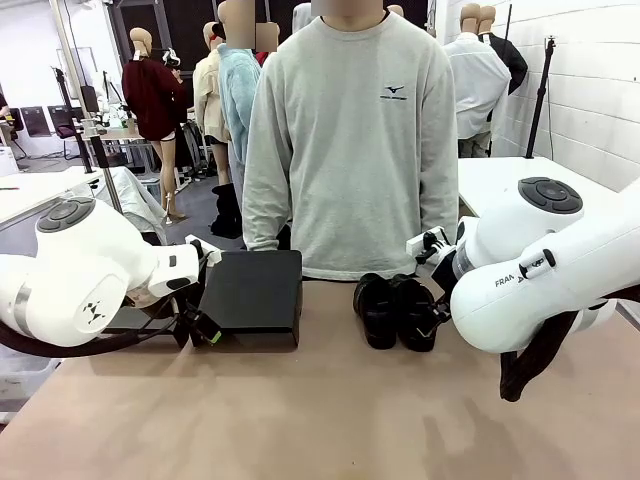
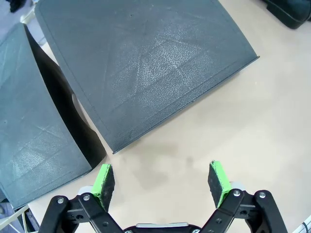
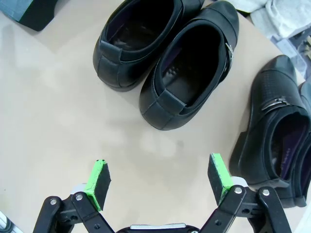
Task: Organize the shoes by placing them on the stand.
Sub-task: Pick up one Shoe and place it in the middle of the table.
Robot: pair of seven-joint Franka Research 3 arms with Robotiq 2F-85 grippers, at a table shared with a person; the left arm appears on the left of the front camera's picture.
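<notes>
Black shoes [image 3: 187, 73] on table [image 3: 48, 111], pincer [image 3: 158, 177] spread wide

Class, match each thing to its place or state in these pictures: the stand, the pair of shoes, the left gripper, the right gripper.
Things:
1. stand
2. pair of shoes
3. left gripper
4. right gripper

Places or states:
A. jaws open above the table, near the shoe heels
B. two flat black platforms side by side
C. jaws open above the table, by a platform's edge
D. side by side on the table, in front of the person

Pairs: 1-B; 2-D; 3-C; 4-A
</notes>
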